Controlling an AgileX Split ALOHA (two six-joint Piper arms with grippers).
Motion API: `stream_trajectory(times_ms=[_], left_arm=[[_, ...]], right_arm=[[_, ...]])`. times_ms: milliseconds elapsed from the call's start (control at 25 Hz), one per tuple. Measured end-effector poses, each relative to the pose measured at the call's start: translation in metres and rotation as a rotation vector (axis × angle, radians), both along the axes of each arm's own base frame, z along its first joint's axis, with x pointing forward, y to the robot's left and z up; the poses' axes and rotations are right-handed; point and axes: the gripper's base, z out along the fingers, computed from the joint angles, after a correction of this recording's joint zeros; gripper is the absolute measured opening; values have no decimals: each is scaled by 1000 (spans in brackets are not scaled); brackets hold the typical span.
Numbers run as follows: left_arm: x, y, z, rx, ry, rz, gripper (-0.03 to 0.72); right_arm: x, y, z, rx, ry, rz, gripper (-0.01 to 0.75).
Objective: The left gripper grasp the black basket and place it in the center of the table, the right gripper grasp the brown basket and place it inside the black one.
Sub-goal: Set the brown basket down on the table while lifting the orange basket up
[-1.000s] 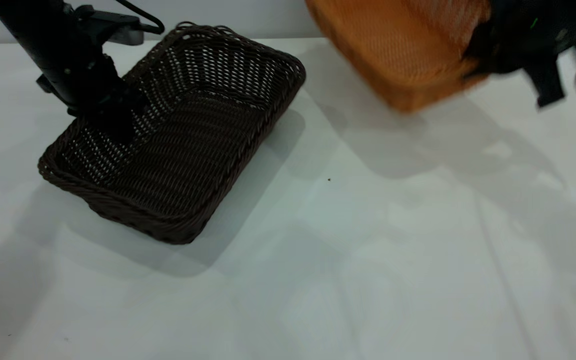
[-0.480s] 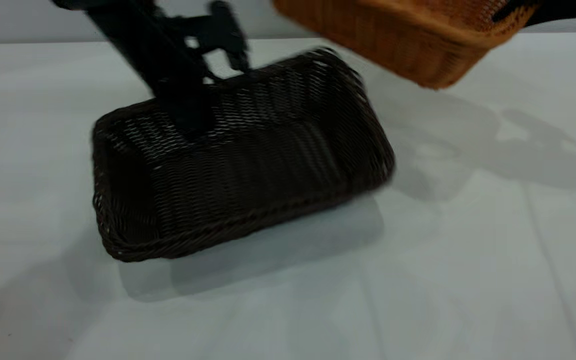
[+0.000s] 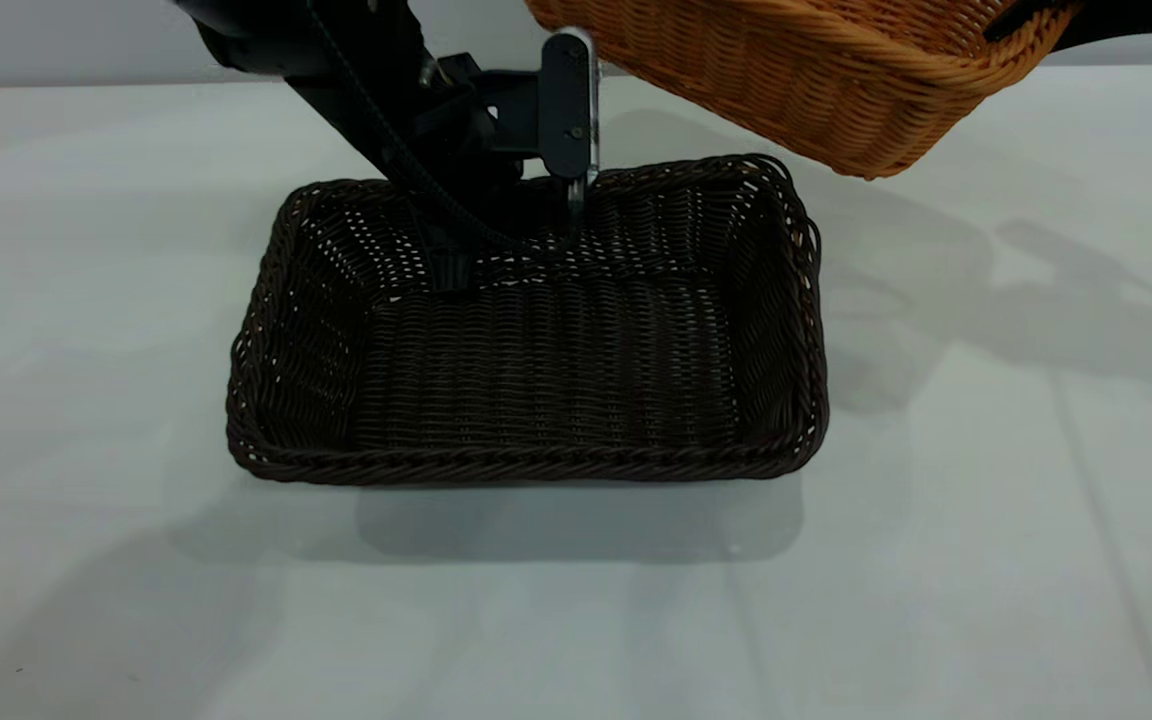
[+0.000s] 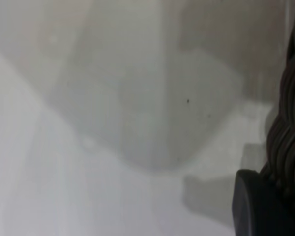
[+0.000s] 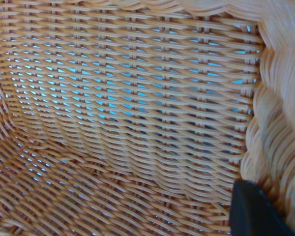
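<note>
Exterior view showed you the tabletop (image 3: 986, 560) first, pale and wide, with the black basket (image 3: 536, 370) sitting flat near its middle, mouth up, its long axis running across the view from side to side. The left end effector (image 3: 526, 215) was at the basket's far long wall, near the middle of that rim; its fingers looked closed on the braided edge, though the arm hid most of the contact, so treat that as likely rather than certain. The left wrist view backed this up only partly: a dark finger pad (image 4: 258, 206) lay against the dark weave.

Above and to the right, the brown basket (image 3: 816, 70) hung clear of the tabletop, tilted, with its lower corner over the black basket's far right corner and not touching it. The right end effector (image 3: 1046, 18) held it by the rim at the upper right edge of the view; the right wrist view showed one black fingertip (image 5: 253, 209) pressed inside the wall.

Judge both baskets as light and fairly stiff, with some give in the weave. Your best hold was the braided rim, mid-wall. To nest it, you would need to level the brown basket and line its long axis up with the black one's.
</note>
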Motion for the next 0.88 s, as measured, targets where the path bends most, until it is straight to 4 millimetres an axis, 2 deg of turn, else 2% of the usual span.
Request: stream_trajectory(times_ms=[280,480,640,880], left_arm=[[-2,-7,-3,1,-23,-24,82],[-4,-14,-4,-2,-43,-42,109],[-5,-18,-6,-12,-63,-46,174],[-5,-25,-6,-76,-86,17,343]], right_arm=[[1,-6,1,-1,-5,-15,62],[13,-13,17,-8,-66,-17,62],[20,-16,29,-3,-105,-12,63],[21,-16,31,-1,-106,-7,64]])
